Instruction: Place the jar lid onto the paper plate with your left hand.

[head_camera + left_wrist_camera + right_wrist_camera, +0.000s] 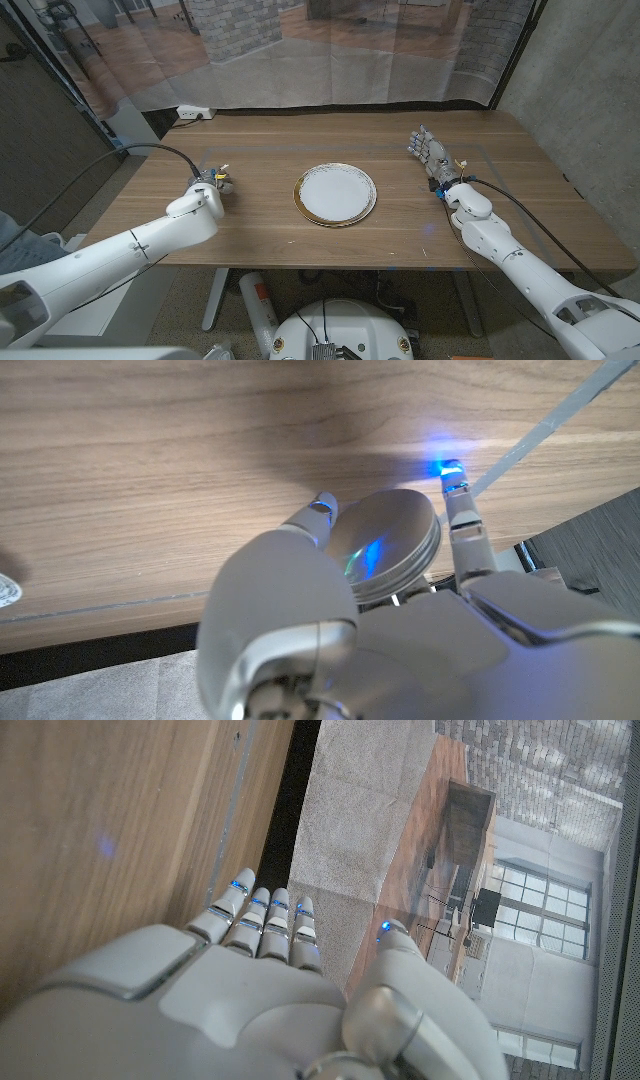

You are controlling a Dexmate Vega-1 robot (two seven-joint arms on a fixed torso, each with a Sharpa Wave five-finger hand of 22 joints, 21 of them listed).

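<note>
On the left of the wooden surface [260, 235]:
Left hand [212, 184]: its part-open fingers are around the jar lid [385, 547], not yet closed on it; the lid rests on the surface, to the left of the plate and apart from it.
Middle: the paper plate [335, 194], white with a gold rim, lies on the surface between both hands.
Right hand [431, 155]: fingers released and stretched out, grasping nothing, near the right side.

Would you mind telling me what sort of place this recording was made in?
Probably a robot test space indoors, not a home: a bare wooden table holds just one paper plate and a jar lid, a hanging backdrop printed with a picture of a room with brick walls stands behind it, and a power strip sits at the table's far corner.
</note>
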